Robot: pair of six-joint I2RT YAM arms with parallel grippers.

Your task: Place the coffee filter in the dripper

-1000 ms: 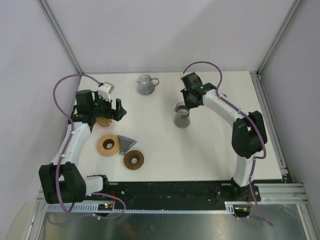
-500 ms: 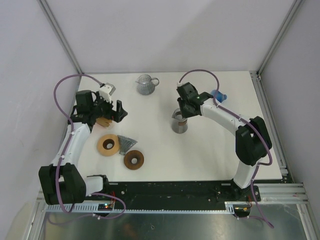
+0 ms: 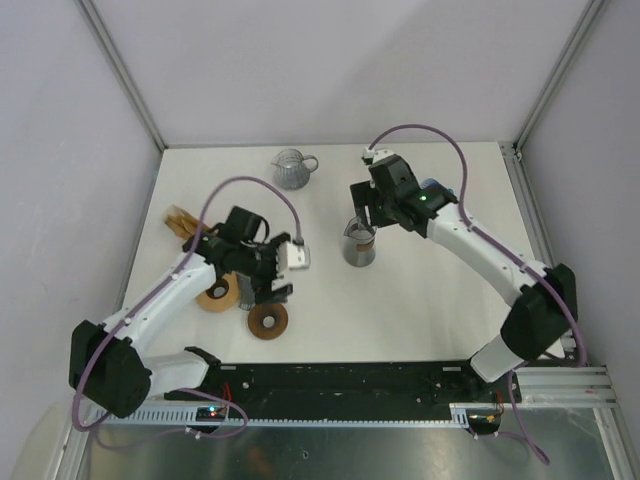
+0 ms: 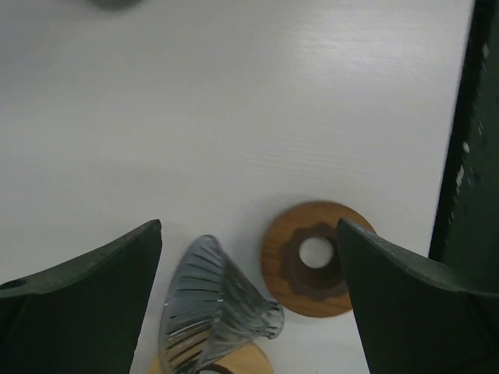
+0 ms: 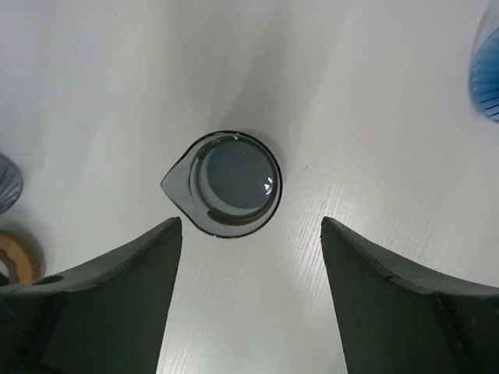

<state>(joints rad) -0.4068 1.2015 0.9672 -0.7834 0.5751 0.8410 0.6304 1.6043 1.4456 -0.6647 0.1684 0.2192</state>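
While the coffee filter lay well left of the dripper, the left gripper, beside the filter a second earlier, hung spread over the dripper. The right gripper, likewise spread, hovered above the glass server right of the dripper.

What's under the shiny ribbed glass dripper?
A light wooden ring peeks out beneath the glass dripper, which lies tipped on its side. Most of the ring is hidden by the dripper or cut off at the picture's edge.
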